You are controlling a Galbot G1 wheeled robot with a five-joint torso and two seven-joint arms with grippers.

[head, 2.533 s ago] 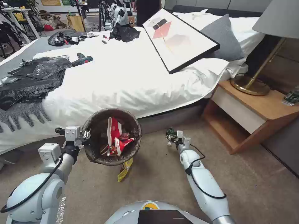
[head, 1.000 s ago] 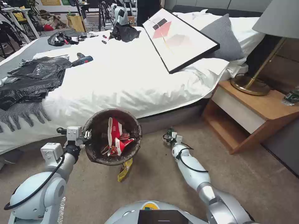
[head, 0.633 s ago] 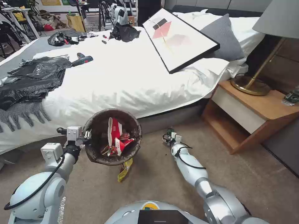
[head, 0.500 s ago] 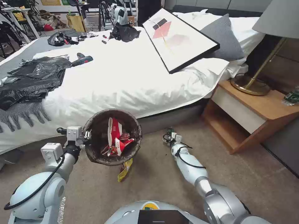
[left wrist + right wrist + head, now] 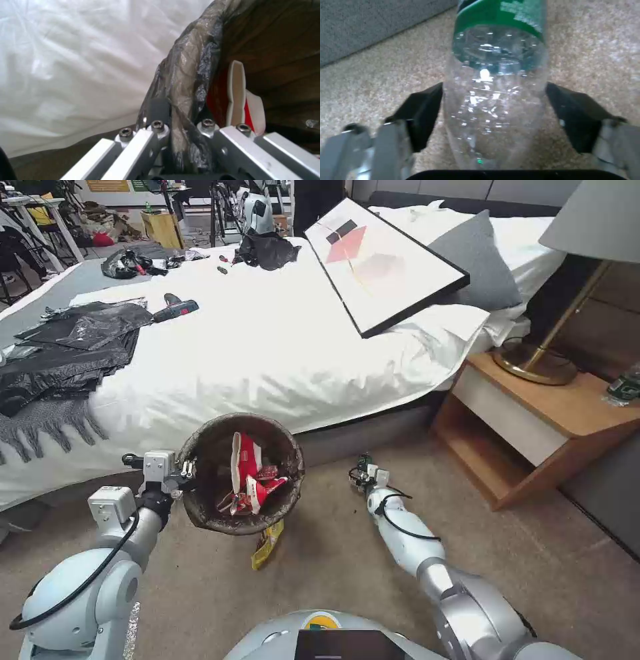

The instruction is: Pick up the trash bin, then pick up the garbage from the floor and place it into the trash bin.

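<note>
Left tool [image 5: 189, 471]: clamped on the bag-lined rim of the trash bin [image 5: 200, 447], which I hold above the carpet [image 5: 333, 560], red-and-white packets [image 5: 248, 477] inside. Yellow wrapper [image 5: 267, 543]: on the carpet beneath the bin. Right tool [image 5: 493, 110]: low over the carpet, fingers [image 5: 420, 112] spread either side of the clear green-labelled bottle [image 5: 495, 75], whether touching it I cannot tell. Bed [image 5: 267, 340]: beyond, white-sheeted.
</note>
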